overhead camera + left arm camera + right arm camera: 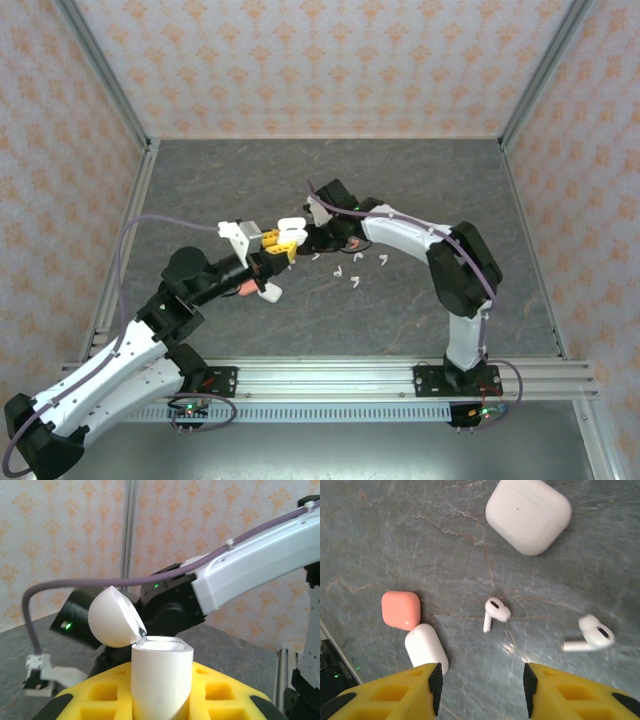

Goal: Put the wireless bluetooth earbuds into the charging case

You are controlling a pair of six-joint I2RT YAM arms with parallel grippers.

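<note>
a small white stemmed plastic earbud (pixel 495 612) lies on its side on the grey marbled tabletop (pixel 395 540), straight ahead of the right tool (pixel 482 685). the tool's yellow padded fingers (pixel 390 692) stand released and apart with nothing between them. the wrist looks down at a slant, which reads as lining up a pinch from above, and the gap looks ample for so slight a piece. a second white earbud (pixel 590 637) lies off to one side, apart from the first and a little blurred. from overhead, more loose white earbuds (pixel 355 283) are scattered on the tabletop near both tools. the white rounded plastic charging case (pixel 161 675) meant to receive them is off the tabletop: the left tool (pixel 161 702) is clenched on its body and holds it upright with the hinged lid (pixel 112 617) thrown back. the mouth faces up, probably so a bud can be lowered in while the body cannot slide or tip. whether its sockets hold anything cannot be told from this angle. further out, a closed white rounded case (pixel 528 514) sits well beyond the earbud, and a salmon-pink rounded case (pixel 401 610) lies just beside a white oblong case (pixel 426 650), both shut and clear of the pinch line.
</note>
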